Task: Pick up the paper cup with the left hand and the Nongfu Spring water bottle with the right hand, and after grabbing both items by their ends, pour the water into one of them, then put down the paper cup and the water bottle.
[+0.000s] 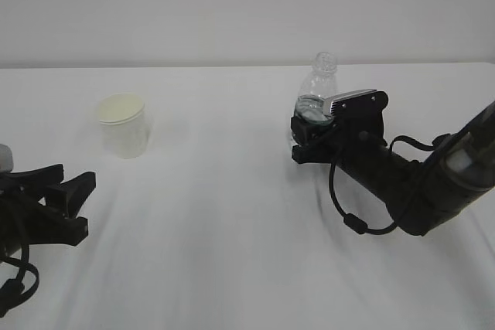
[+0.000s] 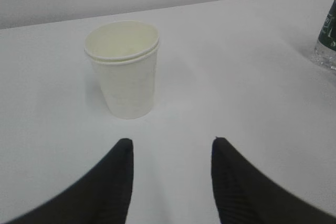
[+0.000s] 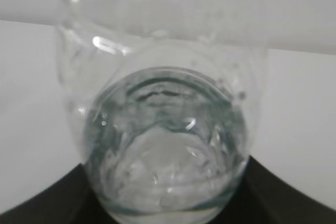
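Two grippers: left [image 2: 170, 182] apart, near paper cup [image 2: 125, 72]; right [image 1: 309, 138] around bottle [image 1: 315, 90], grip unclear; label unreadable.

Cream-white paper cup [image 1: 123, 125], clear ribbed bottle [image 1: 317, 90] w/ dk green label, black arms, white table [image 1: 232, 253].

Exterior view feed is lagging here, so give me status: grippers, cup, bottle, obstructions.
Left gripper open, short of cream paper cup. Right gripper around clear ribbed plastic bottle, grip unconfirmed. Both upright on white table. Nothing between.
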{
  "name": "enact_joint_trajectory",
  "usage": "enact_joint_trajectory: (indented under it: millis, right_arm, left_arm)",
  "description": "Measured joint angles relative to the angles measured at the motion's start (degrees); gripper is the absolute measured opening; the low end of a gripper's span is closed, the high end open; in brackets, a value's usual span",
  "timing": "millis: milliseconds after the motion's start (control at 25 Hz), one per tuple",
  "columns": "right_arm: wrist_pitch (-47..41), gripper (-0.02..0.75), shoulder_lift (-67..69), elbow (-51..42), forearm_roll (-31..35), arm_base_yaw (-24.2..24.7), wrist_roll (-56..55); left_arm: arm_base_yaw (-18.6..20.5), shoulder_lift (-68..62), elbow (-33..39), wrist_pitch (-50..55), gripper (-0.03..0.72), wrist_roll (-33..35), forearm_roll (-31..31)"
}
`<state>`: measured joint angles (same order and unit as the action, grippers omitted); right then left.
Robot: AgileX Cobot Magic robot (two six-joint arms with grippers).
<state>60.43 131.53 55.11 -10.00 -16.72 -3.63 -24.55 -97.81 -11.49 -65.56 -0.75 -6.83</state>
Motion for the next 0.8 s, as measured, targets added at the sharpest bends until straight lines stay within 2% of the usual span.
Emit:
enact_joint_trajectory:
  millis: [440, 800]
  right_arm:
    - [0.44, 0.397, 0.13, 0.00, 0.00, 0.00, 0.10]
    - [4.14, 0.396, 0.22, -2.48, 0.58, 0.00, 0.10]
  left_arm:
    - [0.00, 0.00, 0.00, 0.00, 0.345, 0.00, 0.00]
    - [0.00, 0.00, 0.00, 0.00, 0.345, 0.00, 0.00]
